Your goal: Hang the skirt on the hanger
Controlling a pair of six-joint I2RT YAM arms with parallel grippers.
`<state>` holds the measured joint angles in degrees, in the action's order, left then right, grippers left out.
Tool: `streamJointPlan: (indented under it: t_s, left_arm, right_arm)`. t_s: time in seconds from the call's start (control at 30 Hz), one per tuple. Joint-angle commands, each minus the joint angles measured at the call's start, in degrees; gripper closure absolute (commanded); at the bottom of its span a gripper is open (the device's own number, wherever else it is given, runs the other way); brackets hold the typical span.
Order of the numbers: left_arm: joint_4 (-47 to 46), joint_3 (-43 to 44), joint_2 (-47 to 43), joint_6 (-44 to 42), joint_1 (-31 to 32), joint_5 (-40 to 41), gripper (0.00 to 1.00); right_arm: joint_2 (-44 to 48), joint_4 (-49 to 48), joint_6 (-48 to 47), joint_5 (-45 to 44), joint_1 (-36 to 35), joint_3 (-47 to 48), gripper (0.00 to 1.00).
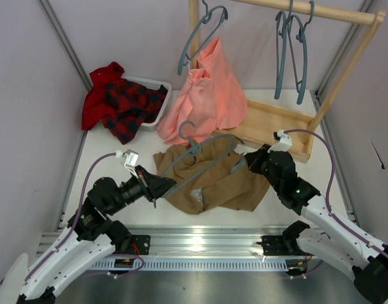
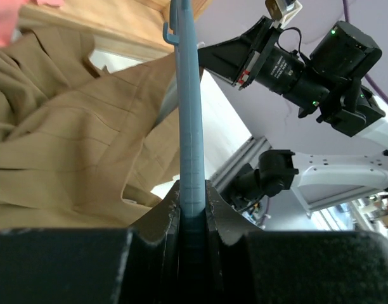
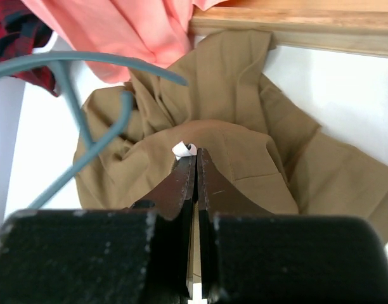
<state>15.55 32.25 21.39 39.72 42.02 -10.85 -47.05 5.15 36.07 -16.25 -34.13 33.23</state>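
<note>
Skirt [image 1: 229, 183] crumpled before wooden rack [image 1: 270, 120], hanger [image 2: 191, 126] above it. Your left gripper [image 2: 193, 193] jaws clamp hanger; right gripper [image 3: 196, 158] jaws pinch skirt cloth. Soft, limp, light: grip waistband, expect sag.

The skirt [image 3: 245, 145] is soft matt khaki cloth, the hanger [image 2: 191, 126] smooth grey-blue plastic, the rack [image 1: 270, 117] pale wood.

The right gripper [image 3: 195, 158] has its two black fingers squeezed tight together, pinching a raised fold of the tan skirt [image 3: 245, 126], and a little white tag [image 3: 183, 149] sits right at the tips. The blue-grey hanger [image 3: 111, 58] is held in the air above the skirt. A pink cloth [image 3: 137, 25] touches the skirt's top edge, with a wood board [image 3: 295, 22] beside it and some red plaid cloth [image 3: 10, 25] in the corner.
</note>
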Motion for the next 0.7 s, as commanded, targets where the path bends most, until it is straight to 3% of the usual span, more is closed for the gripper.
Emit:
streamJointPlan:
  t_s: [0.0, 0.13, 0.33, 0.67]
  left_arm:
    - [-8.5, -3.1, -2.1, 7.5, 0.4, -1.7, 1.0]
    - [-11.7, -5.6, -4.0, 10.5, 1.6, 1.4, 1.0]
    - [-13.9, -6.8, -3.6, 11.9, 3.5, 4.0, 1.0]
    - [-12.0, -5.9, -2.1, 11.1, 5.3, 5.6, 1.0]
  right_arm:
    - [-0.2, -4.9, 1.1, 1.6, -0.5, 1.7, 1.0]
    - [-0.6, -5.4, 1.4, 0.4, -1.2, 3.1, 1.0]
    - [-4.5, 2.7, 3.7, -5.0, -1.4, 7.5, 1.0]
    - [-6.0, 2.1, 4.4, -6.9, -1.6, 9.6, 1.0]
